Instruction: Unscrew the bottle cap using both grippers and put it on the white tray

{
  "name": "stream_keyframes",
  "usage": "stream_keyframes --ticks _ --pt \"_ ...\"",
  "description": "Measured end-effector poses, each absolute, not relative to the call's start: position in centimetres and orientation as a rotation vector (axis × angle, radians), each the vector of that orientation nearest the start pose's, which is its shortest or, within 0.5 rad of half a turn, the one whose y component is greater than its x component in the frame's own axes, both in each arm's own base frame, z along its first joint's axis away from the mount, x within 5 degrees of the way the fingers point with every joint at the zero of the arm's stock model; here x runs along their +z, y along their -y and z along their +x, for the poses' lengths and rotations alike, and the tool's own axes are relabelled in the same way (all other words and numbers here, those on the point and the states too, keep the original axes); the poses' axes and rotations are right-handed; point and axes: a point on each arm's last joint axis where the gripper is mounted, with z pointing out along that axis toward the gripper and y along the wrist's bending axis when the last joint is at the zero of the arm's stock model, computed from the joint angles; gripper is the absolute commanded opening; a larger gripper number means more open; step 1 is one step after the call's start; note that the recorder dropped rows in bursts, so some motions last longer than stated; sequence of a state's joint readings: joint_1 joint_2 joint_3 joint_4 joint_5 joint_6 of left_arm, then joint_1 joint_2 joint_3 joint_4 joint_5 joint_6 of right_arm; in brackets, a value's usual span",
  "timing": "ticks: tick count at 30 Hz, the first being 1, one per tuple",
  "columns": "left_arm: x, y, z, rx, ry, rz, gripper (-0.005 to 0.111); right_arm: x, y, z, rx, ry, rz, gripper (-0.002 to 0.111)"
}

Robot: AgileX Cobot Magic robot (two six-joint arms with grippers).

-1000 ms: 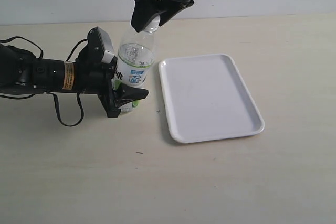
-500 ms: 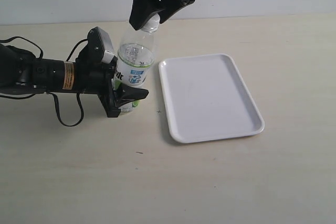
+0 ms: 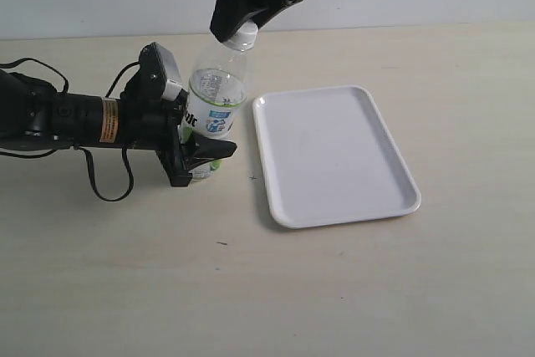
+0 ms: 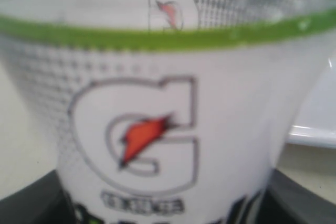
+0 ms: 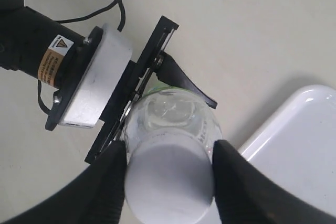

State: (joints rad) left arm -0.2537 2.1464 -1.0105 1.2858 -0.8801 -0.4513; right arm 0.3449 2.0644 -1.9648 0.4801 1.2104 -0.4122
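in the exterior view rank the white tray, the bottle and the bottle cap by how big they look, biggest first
1. white tray
2. bottle
3. bottle cap, clearly the smallest

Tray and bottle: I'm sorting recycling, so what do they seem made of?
The tray looks like glossy white plastic: smooth sheen, moulded rounded rim. The bottle seems thin clear plastic: see-through above its printed label.
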Motion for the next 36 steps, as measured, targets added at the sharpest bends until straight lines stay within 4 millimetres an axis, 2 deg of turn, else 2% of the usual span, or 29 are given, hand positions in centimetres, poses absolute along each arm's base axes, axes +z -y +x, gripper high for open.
stream_keyframes --ticks 1,3,5,10,16,19,23,28,36 --pt "9.20 15.95 34.73 -0.689 -1.650 1.304 0.000 29.63 -18.91 41.01 0.645 -2.564 -0.885 0.019" --pt "9.20 15.95 34.73 -0.689 -1.650 1.304 0.000 29.63 -18.91 41.01 0.638 -2.548 -0.917 0.006" --pt "9.21 15.95 34.74 -0.689 -1.651 1.302 0.000 29.64 -18.93 41.00 0.624 -2.513 -0.982 0.000" --pt "9.22 15.95 34.75 -0.689 -1.652 1.299 0.000 29.64 -18.94 40.96 0.555 -2.348 -1.260 0.000" --pt "9.20 15.94 34.76 -0.683 -1.648 1.304 0.000 29.63 -18.98 40.82 0.450 -2.044 -1.649 0.000" --pt "9.20 15.94 34.76 -0.683 -1.648 1.304 0.000 29.64 -19.00 40.79 0.421 -1.950 -1.742 0.000" --pt "9.22 15.94 34.81 -0.681 -1.648 1.305 0.000 29.64 -19.00 40.79 0.408 -1.913 -1.776 0.000" --pt "9.22 15.94 34.81 -0.681 -1.648 1.305 0.000 29.65 -19.01 40.78 0.419 -1.935 -1.754 0.013" --pt "9.25 15.96 34.80 -0.684 -1.645 1.304 0.000 29.83 -18.99 40.72 0.421 -1.944 -1.741 0.052"
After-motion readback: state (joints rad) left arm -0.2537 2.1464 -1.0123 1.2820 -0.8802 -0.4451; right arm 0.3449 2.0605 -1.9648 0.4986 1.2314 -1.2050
